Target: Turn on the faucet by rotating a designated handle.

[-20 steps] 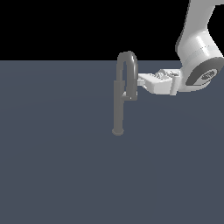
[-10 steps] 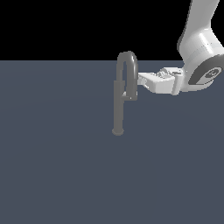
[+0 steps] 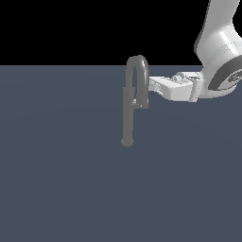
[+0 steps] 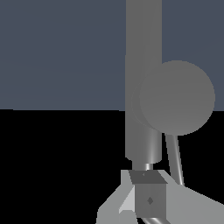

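The faucet (image 3: 127,116) is a slim grey column on a small round foot, topped by a narrow hooked arch. The spout (image 3: 142,94) is the short thicker end of the arch, hanging beside the column with a lighter patch at its lower end. My gripper (image 3: 151,85) reaches in from the exterior view's right. Its tips are short of the handle and look closed together, holding nothing. In the wrist view the column (image 4: 143,65) fills the middle. A round grey face (image 4: 177,97), probably the handle, overlaps it, just beyond my fingers (image 4: 148,197).
The faucet stands alone on a flat dark blue-grey floor (image 3: 56,179). My white arm (image 3: 220,56) comes down from the exterior view's upper right. The background beyond the floor is black.
My gripper has risen slightly. The faucet and its handle show no visible turn.
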Motion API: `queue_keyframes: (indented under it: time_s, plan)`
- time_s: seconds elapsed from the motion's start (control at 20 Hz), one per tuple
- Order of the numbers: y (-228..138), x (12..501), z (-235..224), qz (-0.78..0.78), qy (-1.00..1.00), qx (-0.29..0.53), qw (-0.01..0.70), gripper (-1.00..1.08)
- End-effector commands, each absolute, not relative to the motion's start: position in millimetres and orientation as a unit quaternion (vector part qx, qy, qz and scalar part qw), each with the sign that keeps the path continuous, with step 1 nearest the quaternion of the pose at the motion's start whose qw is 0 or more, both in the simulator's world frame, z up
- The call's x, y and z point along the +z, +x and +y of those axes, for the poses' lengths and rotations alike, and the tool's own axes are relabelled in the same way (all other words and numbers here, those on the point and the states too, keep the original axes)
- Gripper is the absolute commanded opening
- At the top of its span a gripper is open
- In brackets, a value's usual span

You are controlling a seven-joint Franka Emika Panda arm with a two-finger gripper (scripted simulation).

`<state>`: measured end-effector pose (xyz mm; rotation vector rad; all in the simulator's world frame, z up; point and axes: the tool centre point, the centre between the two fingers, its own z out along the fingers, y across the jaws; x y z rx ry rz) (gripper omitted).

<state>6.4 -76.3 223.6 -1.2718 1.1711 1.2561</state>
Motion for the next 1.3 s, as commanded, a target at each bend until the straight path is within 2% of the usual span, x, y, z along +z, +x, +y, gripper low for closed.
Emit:
queue_keyframes:
  time_s: [0.0, 0.2, 0.3, 0.75, 0.85, 1.25]
  plan:
    - [-4.6, 224.4, -77.1, 0.479, -0.52, 0.519, 0.48, -1.0]
    - [-16.9, 225.3, -78.0, 0.479, -0.52, 0.52, 0.48, -1.0]
    - [-8.3, 230.5, -77.2, 0.477, -0.525, 0.513, 0.483, -1.0]
    - [-42.2, 213.0, -80.0, 0.479, -0.52, 0.519, 0.48, -1.0]
    - [-33.0, 225.7, -78.7, 0.473, -0.528, 0.512, 0.485, -1.0]
    - [-59.4, 188.5, -81.4, 0.479, -0.52, 0.52, 0.48, -1.0]
